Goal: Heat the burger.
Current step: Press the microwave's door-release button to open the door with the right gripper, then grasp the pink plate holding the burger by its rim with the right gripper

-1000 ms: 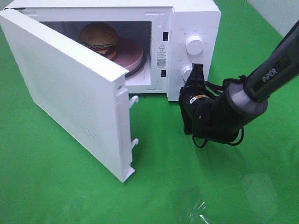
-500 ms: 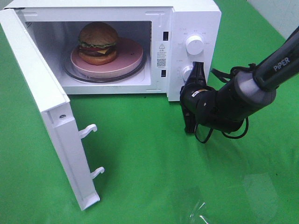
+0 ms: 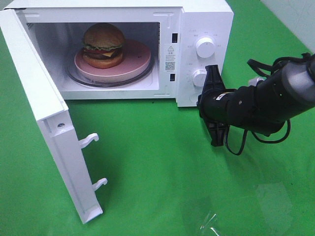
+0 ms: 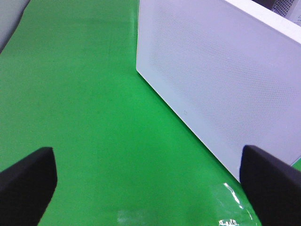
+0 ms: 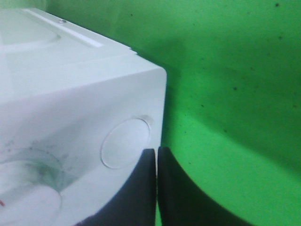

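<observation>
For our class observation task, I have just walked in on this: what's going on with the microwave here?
The burger sits on a pink plate inside the microwave, whose door stands wide open. The right end effector, shut and empty, is close beside the lower knob on the control panel. The left end effector is open, holds nothing and faces the door's outer side. The door is not yet closed, so heating has not begun.

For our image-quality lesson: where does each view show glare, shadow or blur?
Exterior high: sharp, with a glare patch on the shiny green table cover. Left wrist: the black left gripper is out of focus; glare on the cover beside the white perforated microwave door. Right wrist: white microwave body soft and hazy, shadow beside it.
</observation>
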Controlling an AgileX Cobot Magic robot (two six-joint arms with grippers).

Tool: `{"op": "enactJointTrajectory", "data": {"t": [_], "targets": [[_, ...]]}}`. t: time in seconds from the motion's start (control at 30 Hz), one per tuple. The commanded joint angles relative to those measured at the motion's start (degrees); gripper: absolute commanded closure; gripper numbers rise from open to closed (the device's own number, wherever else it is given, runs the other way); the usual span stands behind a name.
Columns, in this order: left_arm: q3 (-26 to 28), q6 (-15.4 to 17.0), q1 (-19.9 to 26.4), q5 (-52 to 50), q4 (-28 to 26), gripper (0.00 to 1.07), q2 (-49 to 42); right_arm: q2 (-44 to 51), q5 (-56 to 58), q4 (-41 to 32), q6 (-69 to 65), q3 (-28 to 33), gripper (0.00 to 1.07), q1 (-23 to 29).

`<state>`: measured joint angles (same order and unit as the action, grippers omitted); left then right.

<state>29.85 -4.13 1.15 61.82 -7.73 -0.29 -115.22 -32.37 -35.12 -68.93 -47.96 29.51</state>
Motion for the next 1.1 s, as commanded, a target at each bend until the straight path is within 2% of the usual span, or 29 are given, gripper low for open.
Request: {"op": "enactJointTrajectory", "data": {"t": [0.03, 0.23, 0.3, 0.53, 0.6, 1.1], "targets": [[-0.11, -0.11, 0.11, -0.57, -0.34, 0.09, -0.29, 2.29, 3.27, 1.66, 3.27, 0.86, 1.06, -0.17], [-0.11, -0.11, 0.11, -0.57, -0.34, 0.09, -0.29, 6.59, 8.65, 4.64, 11.46, 2.18, 1.05, -0.17], [-0.11, -0.11, 0.11, -0.57, -0.34, 0.09, -0.29, 9.51, 13.64, 7.1, 18.45, 2.23, 1.04, -0.17], [-0.11, -0.11, 0.11, -0.57, -0.34, 0.09, -0.29, 12.26, 18.74, 10.54, 25.67, 2.23, 1.03, -0.17], [-0.11, -0.11, 0.11, -0.57, -0.34, 0.09, -0.29, 14.09, 23.49, 13.06, 31.51, 2.18, 1.02, -0.17], [-0.11, -0.11, 0.11, -0.57, -0.34, 0.09, -0.29, 19.94, 43.09, 23.55, 47.33, 2.06, 1.01, -0.17]]}}
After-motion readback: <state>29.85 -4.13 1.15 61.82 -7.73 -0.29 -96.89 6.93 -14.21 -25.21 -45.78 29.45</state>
